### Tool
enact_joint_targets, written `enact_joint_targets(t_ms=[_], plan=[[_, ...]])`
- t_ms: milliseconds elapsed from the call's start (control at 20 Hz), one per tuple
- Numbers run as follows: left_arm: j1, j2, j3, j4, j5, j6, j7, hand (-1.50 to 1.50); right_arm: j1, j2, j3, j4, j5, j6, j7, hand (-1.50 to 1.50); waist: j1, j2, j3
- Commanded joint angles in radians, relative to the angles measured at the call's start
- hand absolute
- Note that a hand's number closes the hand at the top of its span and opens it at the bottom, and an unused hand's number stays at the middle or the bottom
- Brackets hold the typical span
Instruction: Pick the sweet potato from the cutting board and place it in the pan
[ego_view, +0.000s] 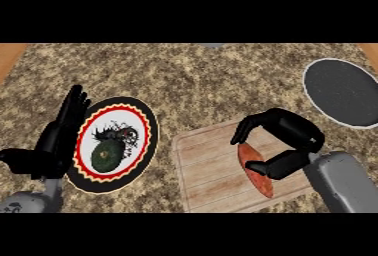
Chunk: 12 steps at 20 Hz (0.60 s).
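An orange-red sweet potato (256, 171) lies on the right part of the wooden cutting board (209, 170). My right hand (284, 134) arches over its upper end, fingers curled down on its far side and the thumb (270, 165) against its near side. The dark round pan (343, 92) with a pale rim sits at the upper right, apart from the board. At the left edge my left hand (55, 137) rests open, fingers pointing up, beside a plate.
A round plate (114, 142) with a black and red rim stands left of the board and holds a dark green avocado (108, 154). The counter top (199, 80) is speckled brown stone.
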Motion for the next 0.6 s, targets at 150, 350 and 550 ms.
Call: enact_joint_targets(t_ms=[150,350,550], plan=[[-0.052,0.023,0.040,0.055,-0.004,0.008,0.050,0.00,-0.022,-0.225,-0.205,0.137,0.179,0.127,-0.452,-1.50,-0.018,-0.005,-0.003],[-0.067,-0.006,0.031,0.107,-0.005,-0.019,0.011,0.00,-0.119,-0.338,-0.198,0.246,0.278,0.190,-0.570,-1.50,-0.001,-0.003,-0.005],[-0.123,-0.011,0.026,0.123,-0.025,0.007,0.059,0.00,-0.231,-0.467,-0.137,0.162,0.328,0.222,-0.529,-1.50,-0.004,-0.008,-0.007]])
